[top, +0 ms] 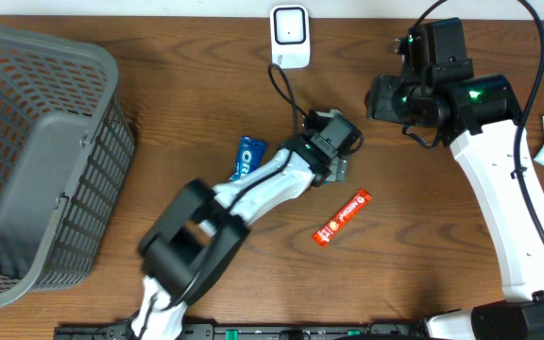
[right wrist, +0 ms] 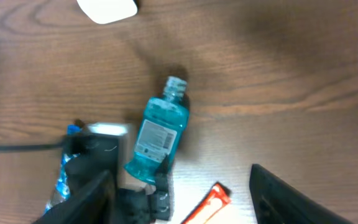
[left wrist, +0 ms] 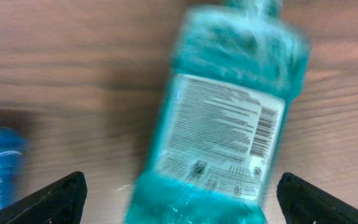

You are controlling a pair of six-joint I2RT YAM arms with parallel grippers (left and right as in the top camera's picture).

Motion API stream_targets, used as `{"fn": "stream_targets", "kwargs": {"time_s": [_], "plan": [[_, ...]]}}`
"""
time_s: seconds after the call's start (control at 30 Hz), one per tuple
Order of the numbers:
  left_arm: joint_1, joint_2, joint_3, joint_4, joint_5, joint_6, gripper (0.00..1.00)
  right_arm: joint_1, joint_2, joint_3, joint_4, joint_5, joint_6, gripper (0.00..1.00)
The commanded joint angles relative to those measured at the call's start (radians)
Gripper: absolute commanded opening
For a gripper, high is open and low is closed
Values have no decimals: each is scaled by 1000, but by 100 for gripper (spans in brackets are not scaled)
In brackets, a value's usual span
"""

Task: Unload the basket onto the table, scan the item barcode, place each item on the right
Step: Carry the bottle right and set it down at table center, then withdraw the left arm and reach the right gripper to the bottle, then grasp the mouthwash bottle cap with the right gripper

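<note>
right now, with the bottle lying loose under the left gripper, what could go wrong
The bottle lies free under the open left gripper, so it might roll and turn its barcode away. The cable from the scanner runs close to that wrist and could snag.

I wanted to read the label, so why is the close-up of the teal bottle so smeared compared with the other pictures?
Left wrist view: motion blur smears the teal bottle, its label text unreadable, barcode bars just discernible. Right wrist view: milder blur, everything soft. Overhead view: sharp and evenly lit, the red snack bar crisp, only faint shadows.
</note>
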Motion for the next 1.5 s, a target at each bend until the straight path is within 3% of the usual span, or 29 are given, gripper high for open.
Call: {"fn": "stream_targets", "kwargs": {"time_s": [0.0,0.1,0.2,0.27,0.3,0.43,0.53,0.63,0.7,0.8,0.9,1.03,1.13,1.37,1.47], "plan": [[7,-190,7,-41,-100,112,98,-4,-1,11,-8,1,52,86],[7,-325,7,-98,-100,178,98,-3,-1,11,-6,2,53,86],[8,-473,8,-140,-100,226,98,-3,0,10,5,13,59,76],[9,-571,9,-134,-106,266,98,-2,2,5,23,13,108,79],[12,-618,12,-121,-128,283,98,-2,5,-2,30,13,151,84],[41,-802,44,27,-293,383,98,-2,42,-34,31,-5,296,87],[101,-908,63,253,-381,515,98,10,115,-60,32,-45,335,88],[190,-959,67,431,-384,646,98,35,204,-63,32,-77,341,84],[248,-977,74,471,-384,732,98,56,253,-63,35,-80,341,83],[342,-978,101,438,-449,879,98,95,303,-63,66,-80,341,85],[420,-964,108,372,-546,989,98,118,317,-63,127,-80,373,93],[499,-946,99,180,-504,998,98,129,332,-63,165,-45,472,93],[533,-951,95,125,-427,908,98,126,357,-63,175,18,532,93],[624,-1036,89,-61,-63,775,98,101,446,-39,205,-5,550,92],[661,-1086,79,-89,6,722,98,95,472,-8,191,-14,550,93]]}}
